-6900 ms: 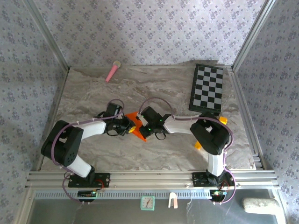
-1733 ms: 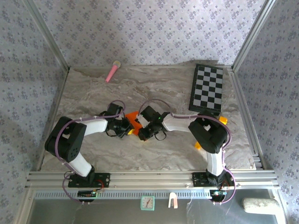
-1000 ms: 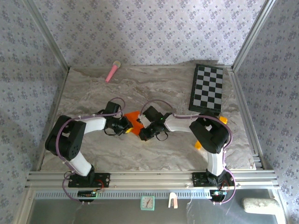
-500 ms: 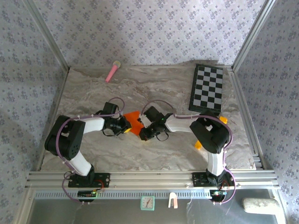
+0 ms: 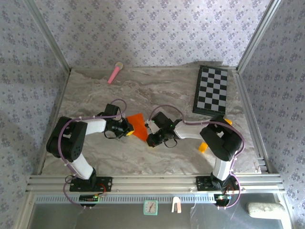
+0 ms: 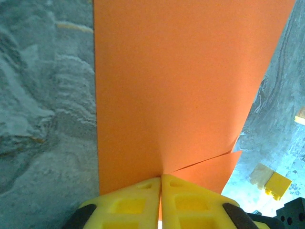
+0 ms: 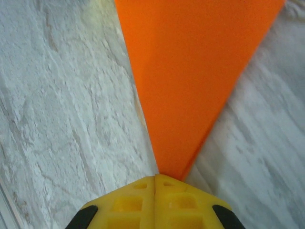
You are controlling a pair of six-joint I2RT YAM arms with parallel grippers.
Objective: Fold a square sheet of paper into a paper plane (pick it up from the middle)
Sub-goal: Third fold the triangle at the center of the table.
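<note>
Pinching the near edge of the orange paper [image 6: 181, 86] with the left gripper [image 6: 160, 179], jaws nearly together on it, right gripper [image 7: 155, 178] clamped tight at the paper's pointed tip. Aiming for shallow nips and even tension across the half-folded wedge, lying mid-table [image 5: 167, 90] between the arms, to get a straight, flat crease. Struggling to tell a trapped tip from one merely tucked under the right jaws, and not making out fold lines beyond the small flap by the left fingers.

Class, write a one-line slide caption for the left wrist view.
Left gripper nearly shut on the edge of a partly folded orange sheet, marbled table behind.
</note>
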